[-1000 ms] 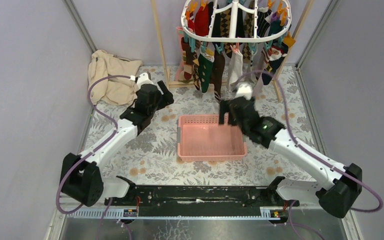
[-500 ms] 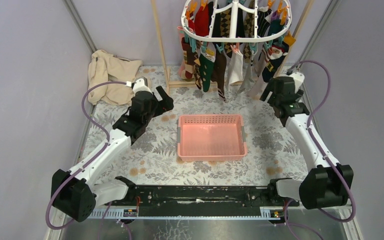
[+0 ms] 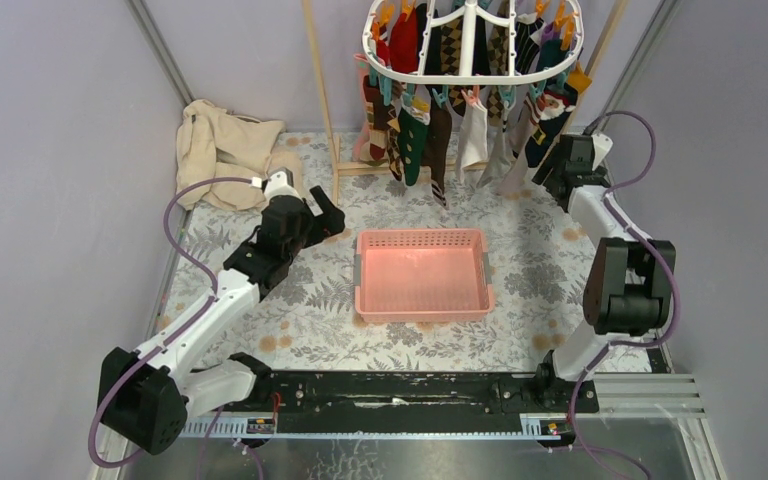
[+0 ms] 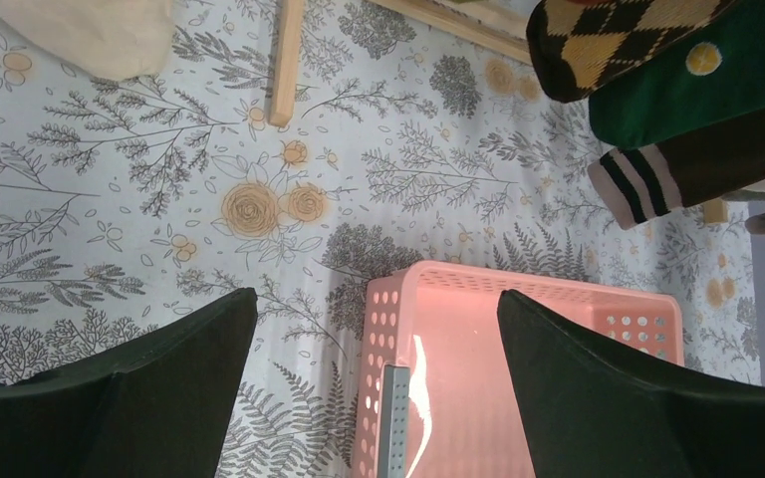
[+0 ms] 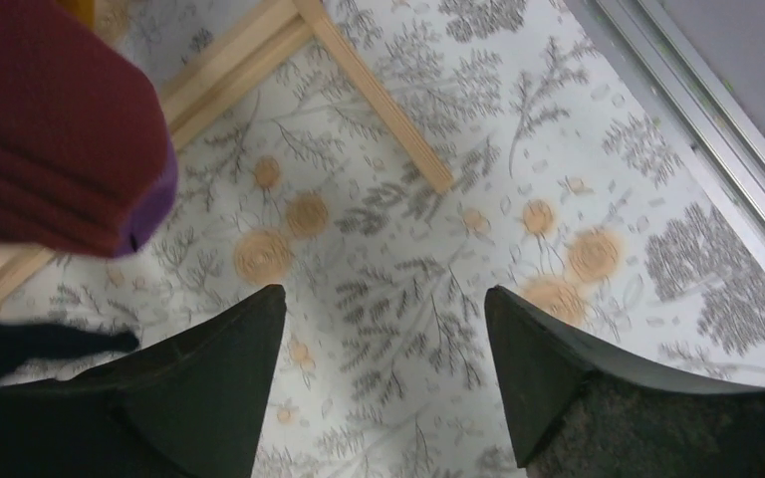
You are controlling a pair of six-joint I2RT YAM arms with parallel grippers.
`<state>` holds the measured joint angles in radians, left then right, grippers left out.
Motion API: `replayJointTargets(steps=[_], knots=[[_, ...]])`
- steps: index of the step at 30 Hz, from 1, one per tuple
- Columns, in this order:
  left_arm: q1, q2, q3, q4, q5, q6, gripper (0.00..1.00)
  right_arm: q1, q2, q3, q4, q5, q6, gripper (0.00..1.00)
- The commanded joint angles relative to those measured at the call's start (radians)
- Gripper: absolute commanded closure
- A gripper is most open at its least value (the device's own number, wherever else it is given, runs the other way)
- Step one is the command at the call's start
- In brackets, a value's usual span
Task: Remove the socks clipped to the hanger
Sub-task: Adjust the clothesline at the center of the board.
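Observation:
The white oval hanger [image 3: 460,78] hangs at the back, with many socks [image 3: 415,130] clipped round its rim. My left gripper [image 3: 332,215] is open and empty, left of the pink basket and below the socks. In the left wrist view [image 4: 376,299] an argyle sock [image 4: 608,40], a green dotted sock [image 4: 697,90] and a striped sock [image 4: 697,164] hang ahead of it. My right gripper [image 3: 557,170] is open and empty under the hanger's right end. In the right wrist view [image 5: 383,294] a red sock with a purple toe [image 5: 50,119] hangs just up and left of it.
A pink slotted basket [image 3: 422,240] stands mid-table, its back-left corner between my left fingers [image 4: 398,329]. A beige cloth [image 3: 220,150] lies at the back left. The wooden pole frame [image 3: 320,90] has a foot near my right gripper [image 5: 379,95]. A metal rail [image 5: 697,129] runs along the right.
My right arm has swung from over the basket to the back right, under the hanger's right end. My left arm has drawn back a little toward the near side.

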<state>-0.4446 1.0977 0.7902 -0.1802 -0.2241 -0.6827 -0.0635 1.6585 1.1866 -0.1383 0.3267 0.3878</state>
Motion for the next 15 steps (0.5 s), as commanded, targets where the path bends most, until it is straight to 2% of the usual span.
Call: replayJointTargets(steps=[1, 8, 15], knots=[[-0.006, -0.022, -0.023, 0.037, 0.01, -0.009, 0.01, 0.002, 0.087, 0.125, 0.074, 0.013, -0.058, 0.22], [-0.006, -0.03, -0.041, 0.041, 0.003, 0.012, 0.01, 0.001, 0.241, 0.201, 0.08, 0.059, -0.182, 0.32], [-0.006, -0.03, -0.042, 0.04, 0.006, 0.016, 0.01, -0.004, 0.328, 0.213, 0.093, 0.059, -0.208, 0.33]])
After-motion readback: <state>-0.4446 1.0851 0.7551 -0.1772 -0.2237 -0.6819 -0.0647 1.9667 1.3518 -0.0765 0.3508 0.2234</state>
